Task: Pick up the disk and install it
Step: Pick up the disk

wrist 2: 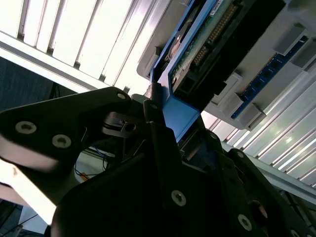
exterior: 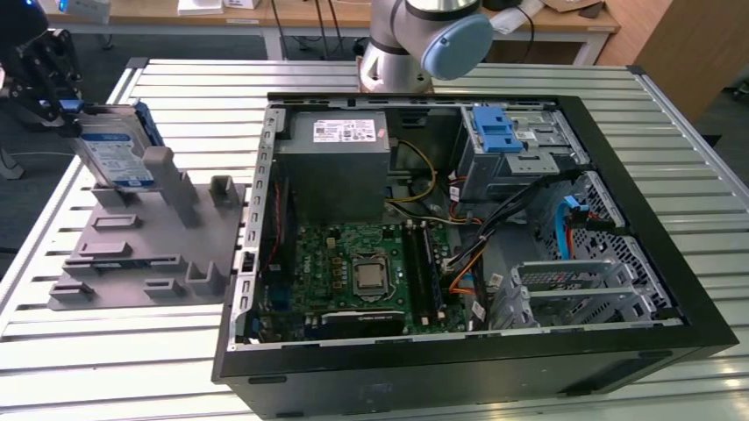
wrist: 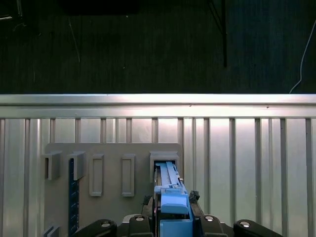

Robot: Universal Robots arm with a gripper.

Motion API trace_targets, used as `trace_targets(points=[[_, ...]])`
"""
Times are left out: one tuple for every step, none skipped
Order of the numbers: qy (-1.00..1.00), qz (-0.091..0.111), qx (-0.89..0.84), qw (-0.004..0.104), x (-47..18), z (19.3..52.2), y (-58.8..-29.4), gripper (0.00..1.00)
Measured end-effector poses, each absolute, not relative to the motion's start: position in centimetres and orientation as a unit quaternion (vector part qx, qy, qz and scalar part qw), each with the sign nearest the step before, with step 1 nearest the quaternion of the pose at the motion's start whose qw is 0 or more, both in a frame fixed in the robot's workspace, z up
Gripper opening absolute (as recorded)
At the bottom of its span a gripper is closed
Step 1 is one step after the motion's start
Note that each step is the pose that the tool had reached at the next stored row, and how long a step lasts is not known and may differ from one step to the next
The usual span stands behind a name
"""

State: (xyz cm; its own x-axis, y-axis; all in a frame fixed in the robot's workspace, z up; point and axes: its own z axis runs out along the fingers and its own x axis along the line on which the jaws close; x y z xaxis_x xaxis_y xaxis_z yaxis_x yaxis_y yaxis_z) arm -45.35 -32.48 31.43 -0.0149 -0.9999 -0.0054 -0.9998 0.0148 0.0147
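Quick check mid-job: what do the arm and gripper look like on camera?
The arm is silver-grey tubing with a round light-blue joint cap. The gripper is matte black, built of flat angular links studded with silver screw heads.

arm (exterior: 392,54): silver | joint cap (exterior: 454,46): light blue | jaws: black, silver screws (wrist 2: 177,198)

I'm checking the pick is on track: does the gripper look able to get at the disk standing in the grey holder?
Probably yes: the gripper sits at the upper edge of the disk, with the blue rail inside it in both wrist views and nothing between them.
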Motion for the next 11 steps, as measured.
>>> trace_targets(points=[[-0.712,-0.007,0.702,0.003,-45.35,31.49,-32.49,0.37],[-0.712,-0.007,0.702,0.003,-45.35,31.53,-32.49,0.37],[-0.712,-0.007,0.702,0.003,-45.35,31.54,-32.49,0.37],[-0.712,-0.007,0.702,0.003,-45.35,31.55,-32.49,0.37],[-0.712,-0.007,0.702,0.003,-45.35,31.57,-32.49,0.37],[-0.712,-0.007,0.702,0.003,-45.35,31.6,-32.49,0.37],[-0.712,-0.007,0.702,0.003,-45.35,31.62,-32.49,0.37],[-0.712,-0.007,0.702,0.003,-45.35,31.67,-32.49,0.37],[-0.712,-0.007,0.702,0.003,-45.35,31.75,-32.49,0.37],[-0.712,-0.007,0.702,0.003,-45.35,31.77,-32.48,0.37],[-0.712,-0.007,0.702,0.003,-45.35,31.78,-32.49,0.37]])
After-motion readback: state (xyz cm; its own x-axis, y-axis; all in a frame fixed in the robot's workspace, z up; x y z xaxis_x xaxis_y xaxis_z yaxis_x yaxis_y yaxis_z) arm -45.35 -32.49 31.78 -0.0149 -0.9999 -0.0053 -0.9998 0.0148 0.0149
